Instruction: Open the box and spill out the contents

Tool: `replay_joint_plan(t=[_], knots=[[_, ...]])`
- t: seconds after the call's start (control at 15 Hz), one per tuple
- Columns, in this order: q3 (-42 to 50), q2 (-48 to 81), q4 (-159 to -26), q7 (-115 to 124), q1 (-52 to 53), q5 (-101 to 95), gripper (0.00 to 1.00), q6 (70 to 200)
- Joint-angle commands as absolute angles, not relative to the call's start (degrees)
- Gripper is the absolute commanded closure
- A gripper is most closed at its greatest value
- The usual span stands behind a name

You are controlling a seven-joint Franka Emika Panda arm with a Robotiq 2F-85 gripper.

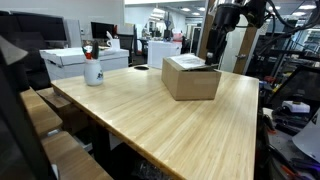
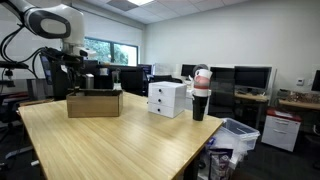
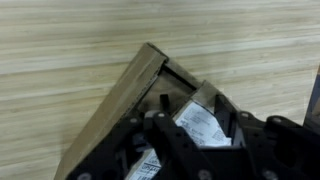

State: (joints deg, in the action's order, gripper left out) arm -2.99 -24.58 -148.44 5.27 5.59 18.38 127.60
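Observation:
A brown cardboard box stands on the far part of the wooden table; it also shows in the exterior view. In the wrist view the box lies right below, one corner pointing up, with a white label on its top and a dark gap along one flap edge. My gripper hangs just above the box top, its fingers apart on either side of the label, holding nothing. In both exterior views the gripper is over one end of the box. The contents are hidden.
A white box and a dark cup with a red-and-white object on top stand on the same table; both also show in an exterior view. Office desks, monitors and chairs surround the table.

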Motion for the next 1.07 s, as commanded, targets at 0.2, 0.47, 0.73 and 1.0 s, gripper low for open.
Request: replay_joint_plan(t=[0.2, 0.47, 0.73, 1.0], knots=[[-2.8, -25.6, -148.6, 7.8, 5.5, 21.6, 0.93, 130.6], [-2.9, -25.8, -148.4, 9.3, 5.3, 21.5, 0.92, 131.5], [-3.5, -25.5, -146.8, 11.8, 4.7, 19.7, 0.95, 129.4], [-4.7, -24.9, -143.6, 14.8, 4.1, 16.6, 0.94, 125.6]])
